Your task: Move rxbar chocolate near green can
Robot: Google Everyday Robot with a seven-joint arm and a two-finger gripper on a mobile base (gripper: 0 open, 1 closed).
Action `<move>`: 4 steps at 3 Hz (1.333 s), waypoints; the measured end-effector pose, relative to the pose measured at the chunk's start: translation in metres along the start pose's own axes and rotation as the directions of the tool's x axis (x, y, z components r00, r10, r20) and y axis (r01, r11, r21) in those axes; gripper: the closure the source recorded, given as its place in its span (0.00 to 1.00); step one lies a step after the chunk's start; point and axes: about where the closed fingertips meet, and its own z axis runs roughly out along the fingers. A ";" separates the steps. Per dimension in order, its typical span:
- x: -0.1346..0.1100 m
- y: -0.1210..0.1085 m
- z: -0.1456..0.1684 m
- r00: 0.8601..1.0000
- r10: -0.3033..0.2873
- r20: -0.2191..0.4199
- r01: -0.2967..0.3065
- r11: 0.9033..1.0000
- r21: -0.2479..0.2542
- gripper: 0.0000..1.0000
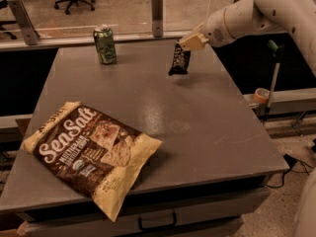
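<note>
The rxbar chocolate, a small black wrapped bar, hangs upright from my gripper above the far right part of the grey table. The gripper is shut on the bar's top end, and the bar is lifted off the surface. The green can stands upright at the table's far edge, left of the bar, about two and a half can widths of table between them.
A large brown-and-cream "Sea Salt" chip bag lies at the table's front left. A metal post and a rail run behind the far edge. A tape roll sits on a ledge to the right.
</note>
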 end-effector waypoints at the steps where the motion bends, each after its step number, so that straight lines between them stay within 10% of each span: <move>1: -0.030 -0.005 0.054 0.997 0.002 0.082 0.000 0.999 -0.033 1.00; 3: -0.068 0.006 0.157 0.983 0.074 0.167 -0.065 0.996 -0.062 1.00; 4: -0.076 0.013 0.187 0.979 0.102 0.175 -0.094 0.994 -0.054 0.83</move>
